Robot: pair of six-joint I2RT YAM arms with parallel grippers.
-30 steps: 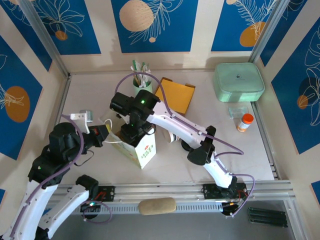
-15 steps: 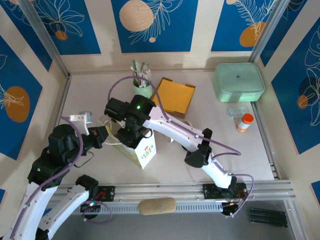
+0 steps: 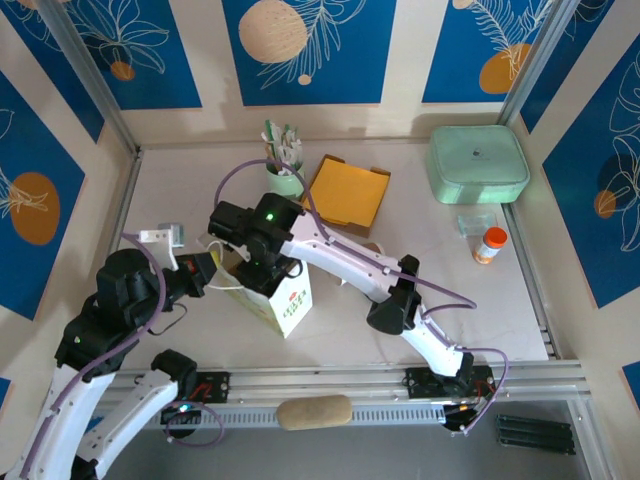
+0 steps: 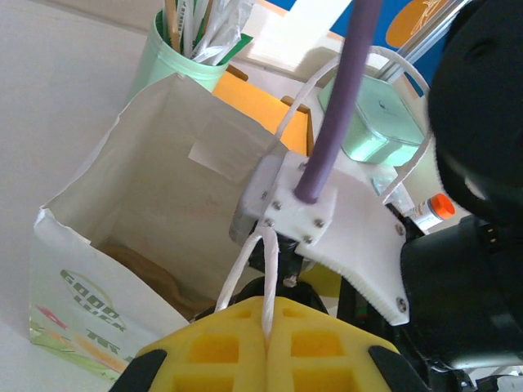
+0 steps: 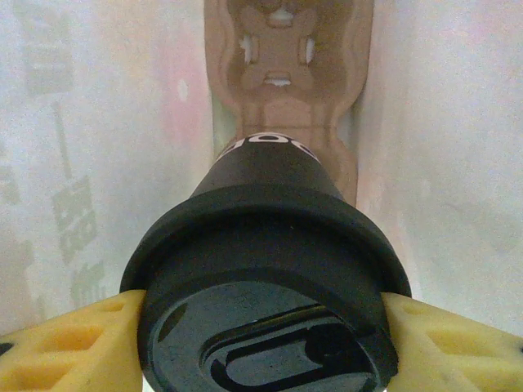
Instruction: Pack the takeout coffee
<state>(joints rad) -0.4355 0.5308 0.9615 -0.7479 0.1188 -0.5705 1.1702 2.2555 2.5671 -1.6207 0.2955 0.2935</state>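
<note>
Right wrist view: one takeout coffee (image 5: 265,245), a paper cup under a round black lid, clamped at the lid rim between the two yellow pads (image 5: 65,343) of the right hand (image 5: 261,347), inside one white paper bag (image 5: 98,122); the lid hides the cup wall below its dark upper band. Beneath it, one brown moulded-pulp cup carrier (image 5: 282,73) on the bag floor, its near end cut off by the cup. Left wrist view: left hand (image 4: 265,327) pinched tight on the bag's white cord handle (image 4: 263,278). Top external view: bag upright on the pale tabletop (image 3: 200,190), its mouth covered by the right wrist. Also one mint-green cup of utensils (image 3: 287,178), one orange-yellow flat box (image 3: 350,192), one mint-green lidded container (image 3: 478,163), one small orange-capped bottle (image 3: 489,244)
</note>
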